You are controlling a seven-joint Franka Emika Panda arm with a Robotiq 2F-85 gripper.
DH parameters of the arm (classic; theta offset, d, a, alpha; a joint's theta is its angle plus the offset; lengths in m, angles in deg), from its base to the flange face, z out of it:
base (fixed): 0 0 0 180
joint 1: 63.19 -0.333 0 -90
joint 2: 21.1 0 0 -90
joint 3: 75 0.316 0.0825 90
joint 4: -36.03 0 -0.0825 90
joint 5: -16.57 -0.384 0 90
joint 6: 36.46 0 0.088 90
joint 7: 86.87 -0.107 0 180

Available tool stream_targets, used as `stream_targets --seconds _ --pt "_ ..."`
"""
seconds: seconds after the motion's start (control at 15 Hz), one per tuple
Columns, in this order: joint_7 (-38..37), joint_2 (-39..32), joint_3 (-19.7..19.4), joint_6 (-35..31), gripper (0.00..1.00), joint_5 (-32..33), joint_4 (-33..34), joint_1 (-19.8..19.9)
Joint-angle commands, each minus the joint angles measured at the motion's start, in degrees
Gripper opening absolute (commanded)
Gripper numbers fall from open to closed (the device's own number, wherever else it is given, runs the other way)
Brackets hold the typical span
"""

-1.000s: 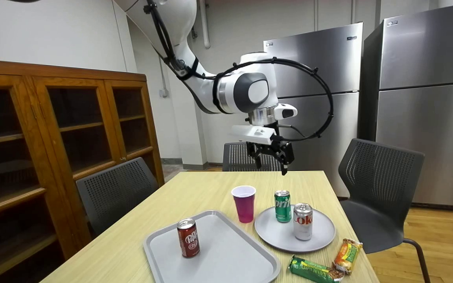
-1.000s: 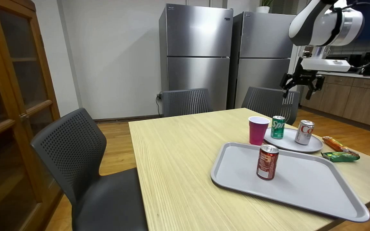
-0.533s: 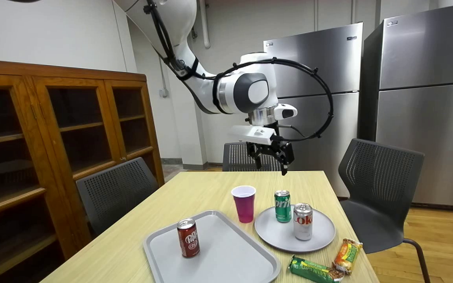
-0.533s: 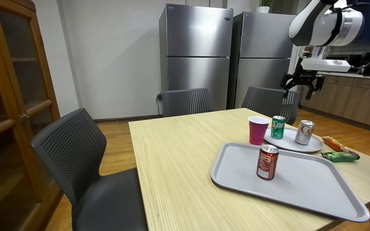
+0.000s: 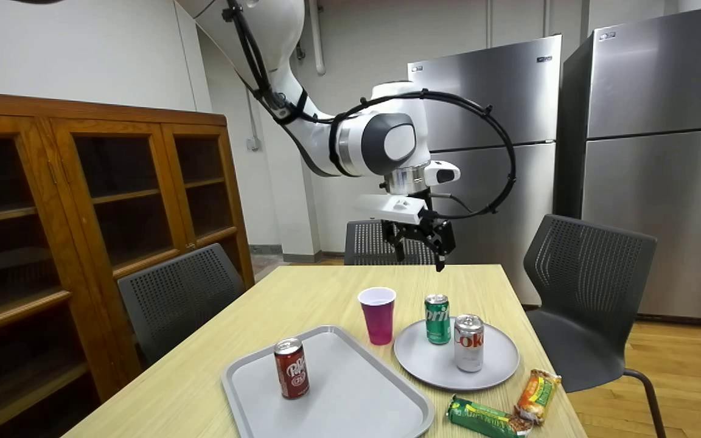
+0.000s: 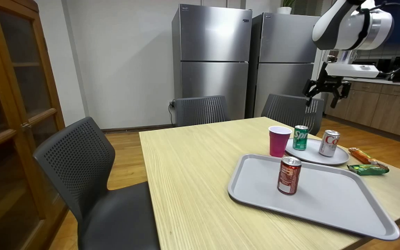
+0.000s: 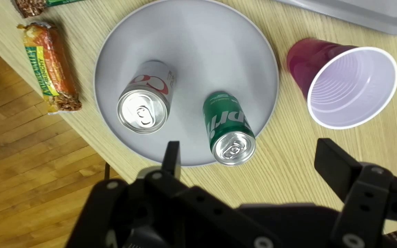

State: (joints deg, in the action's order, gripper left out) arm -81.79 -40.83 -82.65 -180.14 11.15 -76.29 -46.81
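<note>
A gripper (image 6: 321, 105) without load; all objects at rest

In both exterior views, the gripper is suspended in mid-air above the level of the table (image 6: 193, 166), in contact with nothing. Its fingers (image 7: 336, 165) are parted wide, and nothing is held. In the wrist view, with the plate (image 7: 202, 44) read as a clock face, the green can (image 7: 227, 125) is found upright between 4 and 5 o'clock; it is judged to be the object nearest the fingers. By line of sight it is framed between them, but no contact is shown. The silver can (image 7: 148, 94) is positioned near 8 o'clock on the same plate, apart from the green can. Outside the plate, the cup (image 7: 339, 82) is placed just beside it at 3 o'clock, the orange bar (image 7: 50, 65) at 9, the green bar (image 7: 31, 7) at 10 and the tray (image 7: 374, 20) toward 2. The red can (image 5: 292, 368) is seen upright on the tray, at about 10 o'clock from its middle in an exterior view. As to progress, a stage without contact is judged: the fingers are spread, but no grasp is made and no object is raised; gripping and lifting are left undone.
</note>
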Motion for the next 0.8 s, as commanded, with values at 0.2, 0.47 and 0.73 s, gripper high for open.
stream_targets --seconds 0.2,0.47,0.73 --pt "2.3 3.3 0.2 0.7 1.0 -1.9 -2.1 0.1" --pt "6.8 7.6 1.9 1.1 1.0 -4.5 -6.6 0.0" --pt "10.5 11.8 3.0 2.4 1.0 -7.0 -11.6 -1.3"
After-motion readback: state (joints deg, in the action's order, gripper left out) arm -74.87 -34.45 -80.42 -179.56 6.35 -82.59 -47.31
